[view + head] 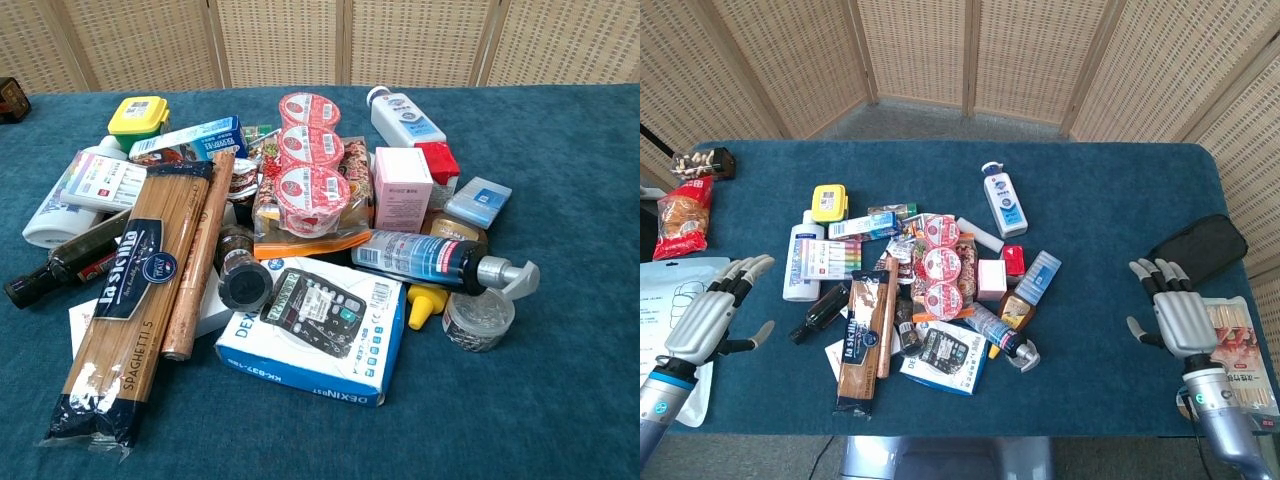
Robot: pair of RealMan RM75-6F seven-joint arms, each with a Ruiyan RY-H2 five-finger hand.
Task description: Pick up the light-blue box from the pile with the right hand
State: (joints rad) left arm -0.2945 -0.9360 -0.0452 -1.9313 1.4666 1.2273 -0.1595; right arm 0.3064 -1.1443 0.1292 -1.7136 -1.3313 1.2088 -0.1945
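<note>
The light-blue box [1038, 277] [479, 201] lies at the right edge of the pile, leaning on a brown bottle beside a red box [1013, 258]. My right hand [1175, 313] hovers open over the table's right side, well to the right of the box, fingers spread and pointing away from me. Far left, my left hand [708, 316] is open too, with nothing in it. Neither hand shows in the chest view.
The pile holds a spaghetti pack [862, 338], a calculator box [945, 357], a pump bottle [1000, 335], a pink box [991, 279] and stacked cups [941, 265]. A black pouch [1198, 243] and a chopstick pack [1234, 345] lie near my right hand.
</note>
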